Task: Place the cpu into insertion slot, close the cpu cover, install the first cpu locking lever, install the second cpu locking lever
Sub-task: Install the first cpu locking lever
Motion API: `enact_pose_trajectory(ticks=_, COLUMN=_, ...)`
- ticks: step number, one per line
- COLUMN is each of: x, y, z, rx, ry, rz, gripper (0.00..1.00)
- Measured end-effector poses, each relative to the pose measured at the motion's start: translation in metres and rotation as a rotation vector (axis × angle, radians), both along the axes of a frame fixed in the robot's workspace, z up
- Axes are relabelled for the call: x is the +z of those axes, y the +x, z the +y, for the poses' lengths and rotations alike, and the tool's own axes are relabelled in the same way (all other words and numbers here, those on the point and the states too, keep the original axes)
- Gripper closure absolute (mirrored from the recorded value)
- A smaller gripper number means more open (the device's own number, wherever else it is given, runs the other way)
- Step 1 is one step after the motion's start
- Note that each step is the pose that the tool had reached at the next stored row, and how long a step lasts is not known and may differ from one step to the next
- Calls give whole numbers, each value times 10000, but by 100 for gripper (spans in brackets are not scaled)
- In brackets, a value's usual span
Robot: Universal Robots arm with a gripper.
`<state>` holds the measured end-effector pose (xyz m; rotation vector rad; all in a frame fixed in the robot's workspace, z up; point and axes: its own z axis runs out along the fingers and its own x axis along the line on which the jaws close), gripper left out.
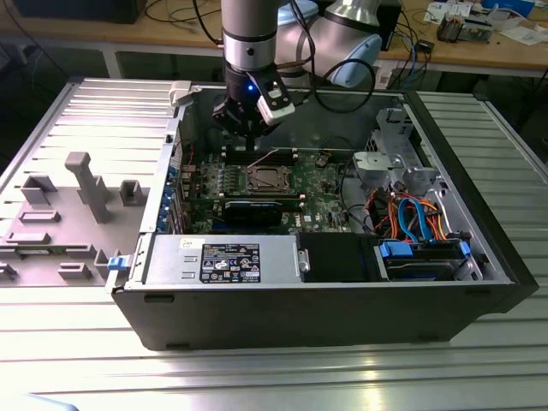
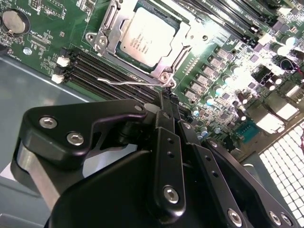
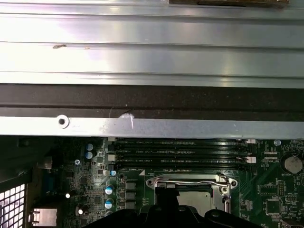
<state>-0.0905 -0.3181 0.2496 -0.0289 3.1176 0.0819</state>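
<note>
the cpu (image 2: 146,37) sits in the slot (image 2: 167,72), the cover (image 2: 182,43) closed over it — the gripper (image 2: 164,97) hangs clenched, empty, beside a lever (image 2: 128,82).

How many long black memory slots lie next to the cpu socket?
4, side by side in one row of memory slots between the insertion slot and the case wall in the first wrist view. The gripper hides part of them in the second wrist view.

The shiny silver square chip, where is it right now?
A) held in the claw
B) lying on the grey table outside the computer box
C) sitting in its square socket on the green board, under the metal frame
C: in the second wrist view the silver square chip lies in the socket with the metal frame around its edges.
</note>
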Motion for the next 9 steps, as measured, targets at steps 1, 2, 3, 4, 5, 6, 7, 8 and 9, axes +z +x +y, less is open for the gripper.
enact_pose_trajectory(ticks=1, x=-15, y=2, z=0, rx=0, ry=0, rz=0, gripper=89)
enact_pose_trajectory(ticks=2, x=-32, y=5, z=0, rx=1, ry=-2, rz=-1, gripper=89)
enact_pose_trajectory(ticks=3, x=-38, y=6, z=0, rx=2, ry=-2, rz=0, gripper=89)
enact_pose_trajectory(ticks=4, x=-38, y=6, z=0, rx=1, ry=-4, rz=1, gripper=89)
enact_pose_trajectory(ticks=5, x=-39, y=6, z=0, rx=1, ry=-3, rz=1, gripper=89)
enact_pose_trajectory(ticks=6, x=-41, y=6, z=0, rx=1, ry=-2, rz=0, gripper=89)
enact_pose_trajectory(ticks=7, x=-43, y=6, z=0, rx=1, ry=-2, rz=0, gripper=89)
enact_pose_trajectory(ticks=8, x=-43, y=6, z=0, rx=1, ry=-2, rz=0, gripper=89)
enact_pose_trajectory(ticks=9, x=-43, y=6, z=0, rx=1, ry=-2, rz=0, gripper=89)
